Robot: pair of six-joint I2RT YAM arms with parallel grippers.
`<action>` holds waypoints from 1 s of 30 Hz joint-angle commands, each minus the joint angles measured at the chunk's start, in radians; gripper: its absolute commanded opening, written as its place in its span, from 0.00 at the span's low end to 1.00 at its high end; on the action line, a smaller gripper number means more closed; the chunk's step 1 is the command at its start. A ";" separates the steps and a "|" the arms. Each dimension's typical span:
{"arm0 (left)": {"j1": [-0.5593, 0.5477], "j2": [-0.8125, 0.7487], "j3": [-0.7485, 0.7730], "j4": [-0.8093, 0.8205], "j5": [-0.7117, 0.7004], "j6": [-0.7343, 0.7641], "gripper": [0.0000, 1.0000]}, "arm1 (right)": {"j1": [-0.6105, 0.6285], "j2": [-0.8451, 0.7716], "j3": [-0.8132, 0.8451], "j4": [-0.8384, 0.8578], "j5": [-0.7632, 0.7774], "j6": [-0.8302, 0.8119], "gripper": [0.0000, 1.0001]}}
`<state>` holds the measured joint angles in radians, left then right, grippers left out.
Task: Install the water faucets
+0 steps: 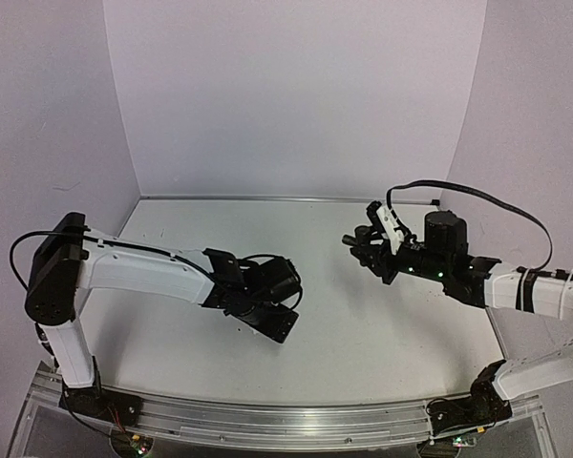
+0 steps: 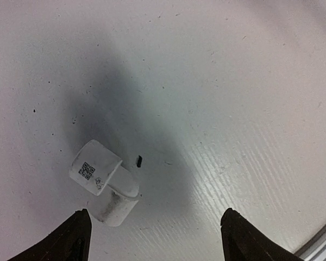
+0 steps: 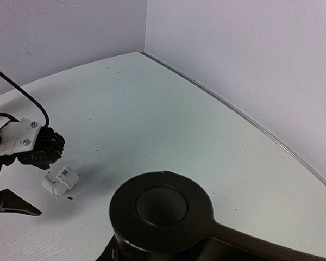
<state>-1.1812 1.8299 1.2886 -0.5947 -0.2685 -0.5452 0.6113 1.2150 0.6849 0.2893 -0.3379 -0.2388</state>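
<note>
The small white blocky plastic fitting (image 2: 104, 184) lay on the white tabletop (image 2: 233, 81) near its middle. It was a short tube joined to a squarer block, and one face carried a little printed code square (the print was too fine to read). The left gripper (image 2: 158, 244) hung low over it, pointing down at the tabletop with its fingers set wide apart and nothing between them. In the left wrist view the fitting lay just beside the fingertip (image 2: 73, 242) at the left of that view, though whether the two touched could not be told, and it was well apart from the other fingertip. A tiny black speck (image 2: 139, 160) sat on the tabletop just beside the fitting. The right gripper (image 1: 355, 242) was raised above the tabletop on the right side, pointing towards the middle and well apart from the fitting. Its fingers were held apart around a black round part, gripping it. In the right wrist view the fitting showed small at the lower left, under the left gripper. The black round part with a sunken centre (image 3: 162, 209) filled the foreground there. A black cable (image 1: 487, 196) arched over the right arm, and a ribbed metal rail (image 1: 286, 422) ran along the near edge.
</note>
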 commanded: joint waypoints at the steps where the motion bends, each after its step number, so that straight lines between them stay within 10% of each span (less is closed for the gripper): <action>1: -0.006 0.107 0.082 -0.143 -0.150 0.087 0.84 | -0.001 -0.061 0.004 0.100 -0.028 -0.008 0.00; 17: -0.009 0.239 0.160 -0.235 -0.205 0.052 0.66 | -0.001 -0.131 -0.036 0.121 -0.040 0.010 0.00; 30: -0.007 0.194 0.198 -0.231 -0.128 0.080 0.15 | 0.000 -0.153 -0.057 0.128 -0.028 0.012 0.00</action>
<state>-1.1858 2.0659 1.4272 -0.8163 -0.4538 -0.4804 0.6113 1.1013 0.6195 0.3062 -0.3614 -0.2314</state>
